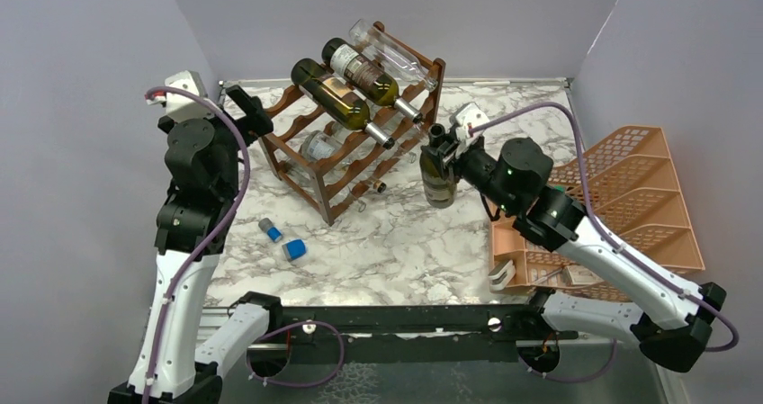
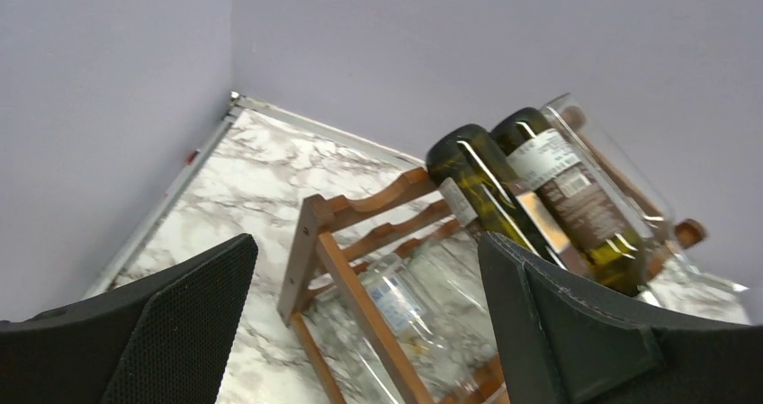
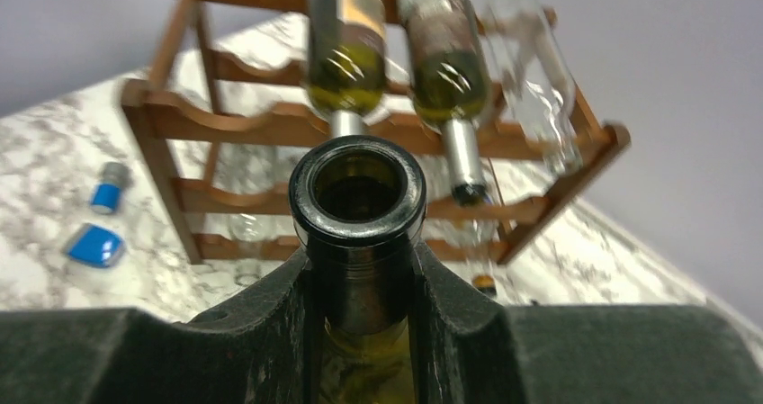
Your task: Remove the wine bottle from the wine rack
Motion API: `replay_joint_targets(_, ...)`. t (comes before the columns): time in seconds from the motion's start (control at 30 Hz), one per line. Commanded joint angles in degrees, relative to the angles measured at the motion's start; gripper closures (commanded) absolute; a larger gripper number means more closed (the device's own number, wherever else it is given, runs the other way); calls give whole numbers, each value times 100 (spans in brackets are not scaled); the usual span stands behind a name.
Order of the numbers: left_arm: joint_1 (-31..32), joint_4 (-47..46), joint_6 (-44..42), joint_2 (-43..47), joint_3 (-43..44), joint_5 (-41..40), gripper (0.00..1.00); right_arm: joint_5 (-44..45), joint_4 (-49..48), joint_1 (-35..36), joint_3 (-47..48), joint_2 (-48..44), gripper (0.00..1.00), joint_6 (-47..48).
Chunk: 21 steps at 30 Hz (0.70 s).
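Observation:
The dark wooden wine rack (image 1: pixel 335 181) stands at an angle on the marble table, also in the left wrist view (image 2: pixel 310 233) and the right wrist view (image 3: pixel 270 125). Two dark green bottles (image 1: pixel 337 98) and a clear one (image 1: pixel 391 53) lie on its top tier. Right of the rack a dark green wine bottle (image 1: pixel 438 186) is upright, and my right gripper (image 1: pixel 441 143) is shut on its neck just below the open mouth (image 3: pixel 358 193). I cannot tell if its base touches the table. My left gripper (image 1: pixel 252 107) is open at the rack's left end, holding nothing (image 2: pixel 369 269).
An orange plastic organiser (image 1: pixel 630 197) sits at the right beside my right arm. Two small blue items (image 1: pixel 294 249) (image 1: pixel 271 231) lie on the table in front of the rack. Clear bottles (image 1: pixel 319 145) lie on the lower tier. Grey walls close in on three sides.

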<state>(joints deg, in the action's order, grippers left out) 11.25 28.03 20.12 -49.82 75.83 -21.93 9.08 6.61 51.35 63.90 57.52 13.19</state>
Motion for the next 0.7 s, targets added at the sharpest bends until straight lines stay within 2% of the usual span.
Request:
replay_joint_targets(0.0,-35,-916,-838,-219,-305,-606,1,15,-560,-959,75,209,99,-514)
replay_joint_targets(0.07,-37,-1110,-929,-397,-333,-748,1,-602,-587,-1734,115,412,99,-817)
replay_joint_targets(0.2,-42,-1576,-1138,-639,-368,-815,1,-1023,-875,-2472,343,968,99,-948)
replay_joint_targets(0.33,-77,-2090,-1300,-637,-565,-991,1,-1256,-1279,-2983,757,1656,99,-1055)
replay_joint_targets(0.47,-124,-2816,-1575,-393,-1167,-1071,1,-1555,-1609,-3613,1236,2424,99,-1232)
replay_joint_targets(0.67,-131,-3106,-1852,-181,-1649,-1411,1,-1695,-2284,-4097,1778,3345,99,-1173)
